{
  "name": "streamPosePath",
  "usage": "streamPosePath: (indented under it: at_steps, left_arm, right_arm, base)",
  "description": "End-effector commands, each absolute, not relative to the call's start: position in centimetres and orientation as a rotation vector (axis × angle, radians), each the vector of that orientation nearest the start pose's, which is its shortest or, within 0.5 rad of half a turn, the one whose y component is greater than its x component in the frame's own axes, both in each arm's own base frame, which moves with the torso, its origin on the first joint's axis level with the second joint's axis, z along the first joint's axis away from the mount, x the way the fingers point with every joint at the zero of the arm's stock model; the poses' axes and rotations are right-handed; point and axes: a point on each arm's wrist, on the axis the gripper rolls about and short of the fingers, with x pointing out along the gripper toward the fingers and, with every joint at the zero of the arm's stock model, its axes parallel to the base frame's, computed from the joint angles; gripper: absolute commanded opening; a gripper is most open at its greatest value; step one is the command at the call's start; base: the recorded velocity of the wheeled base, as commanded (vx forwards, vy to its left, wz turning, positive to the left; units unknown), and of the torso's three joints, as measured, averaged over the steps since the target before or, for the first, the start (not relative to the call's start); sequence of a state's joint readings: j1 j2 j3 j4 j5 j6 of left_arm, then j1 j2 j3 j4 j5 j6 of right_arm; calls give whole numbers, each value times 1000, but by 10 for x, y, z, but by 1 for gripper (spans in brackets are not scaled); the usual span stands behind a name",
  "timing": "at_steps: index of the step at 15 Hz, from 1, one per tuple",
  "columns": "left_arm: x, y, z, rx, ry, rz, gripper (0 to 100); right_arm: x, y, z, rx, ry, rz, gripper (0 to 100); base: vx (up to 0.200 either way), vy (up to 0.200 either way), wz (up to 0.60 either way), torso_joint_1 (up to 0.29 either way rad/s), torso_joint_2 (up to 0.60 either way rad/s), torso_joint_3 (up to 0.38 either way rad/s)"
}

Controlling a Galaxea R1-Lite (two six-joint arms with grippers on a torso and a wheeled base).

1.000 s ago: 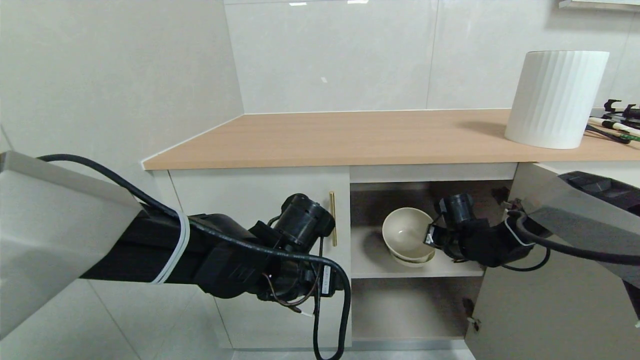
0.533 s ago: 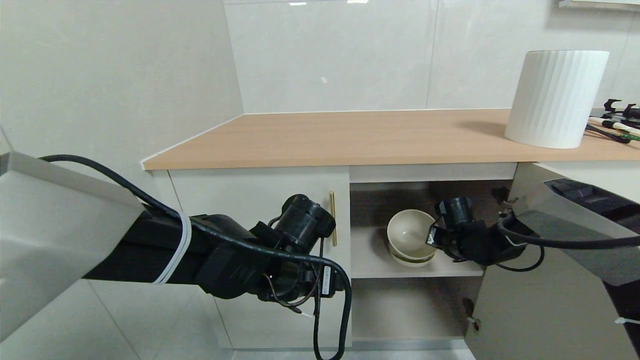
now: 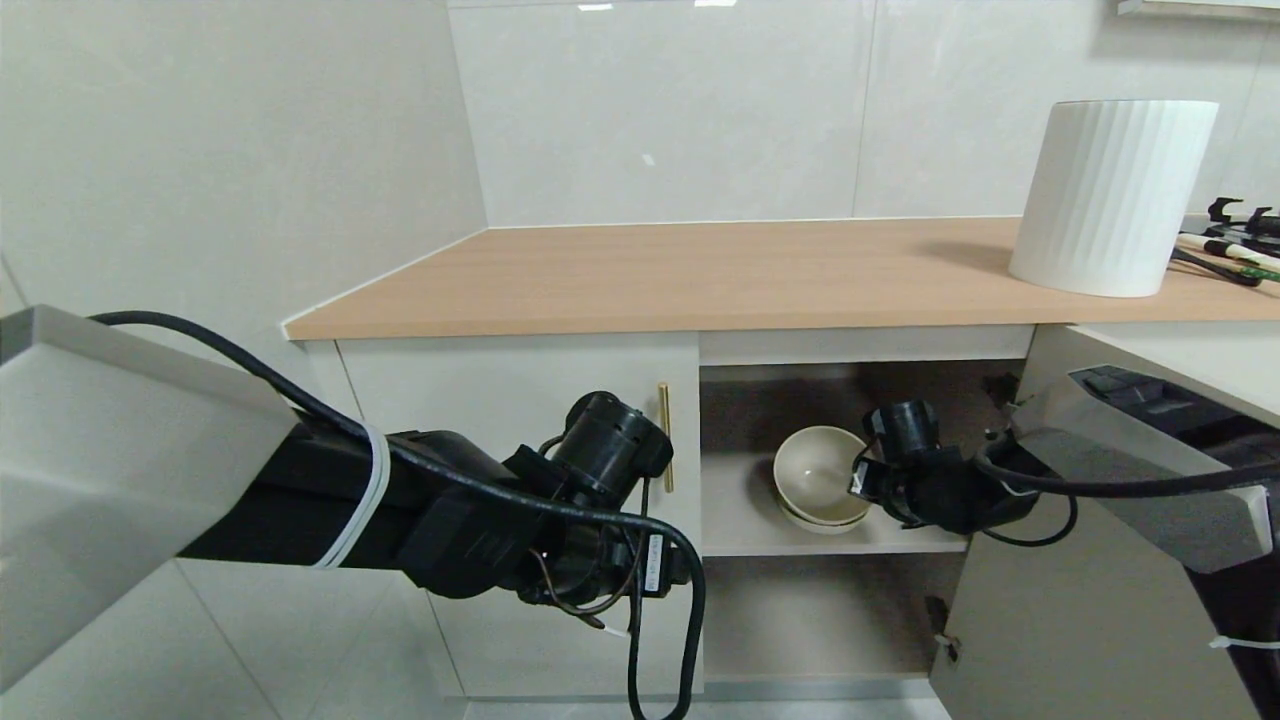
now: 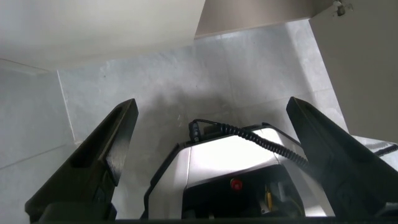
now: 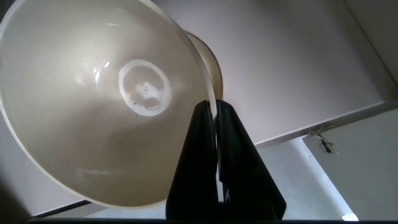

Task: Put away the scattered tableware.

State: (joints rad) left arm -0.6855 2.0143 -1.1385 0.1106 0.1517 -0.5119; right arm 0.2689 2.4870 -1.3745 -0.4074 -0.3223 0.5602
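Observation:
A cream bowl [image 3: 815, 475] is tilted on top of a second cream bowl [image 3: 826, 520] on the upper shelf [image 3: 735, 520] of the open cabinet. My right gripper [image 3: 860, 478] is shut on the upper bowl's rim. In the right wrist view the two fingers [image 5: 199, 149] pinch the rim of the cream bowl [image 5: 106, 106], and the second bowl [image 5: 210, 62] peeks out behind it. My left gripper [image 4: 214, 118] hangs open in front of the closed left door, pointing at the floor, with nothing between its fingers.
The cabinet's right door [image 3: 1090, 600] stands open beside my right arm. The left door with a gold handle [image 3: 665, 435] is closed. A white ribbed container [image 3: 1110, 195] and some utensils [image 3: 1235, 250] sit on the wooden countertop [image 3: 700, 275]. The lower shelf [image 3: 810, 620] is bare.
My right gripper has moved the bowl lower and deeper into the cabinet, tipping it flatter onto the second bowl. The left arm has barely moved.

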Motion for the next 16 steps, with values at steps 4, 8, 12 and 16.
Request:
streamPosePath:
  at_steps: [4,8,12,16]
  left_arm:
    - [277,-222,99,-60,999,-240,100]
    - [277,-222,100,-61,998,-241,100]
    - [277,-222,100,-62,998,-239,100]
    - [276,-219,109,-76,975,-243,100]
  right_arm:
    - [447,116,-10,327,639,-238,0]
    - [446,117,-10,323,649,-239,100]
    - [444,121,-8,322,650,-227,100]
    - [428,116,17,331,645,-214,100]
  base:
    - [0,0,0,0,0,0]
    - [0,0,0,0,0,0]
    - [0,0,0,0,0,0]
    - [0,0,0,0,0,0]
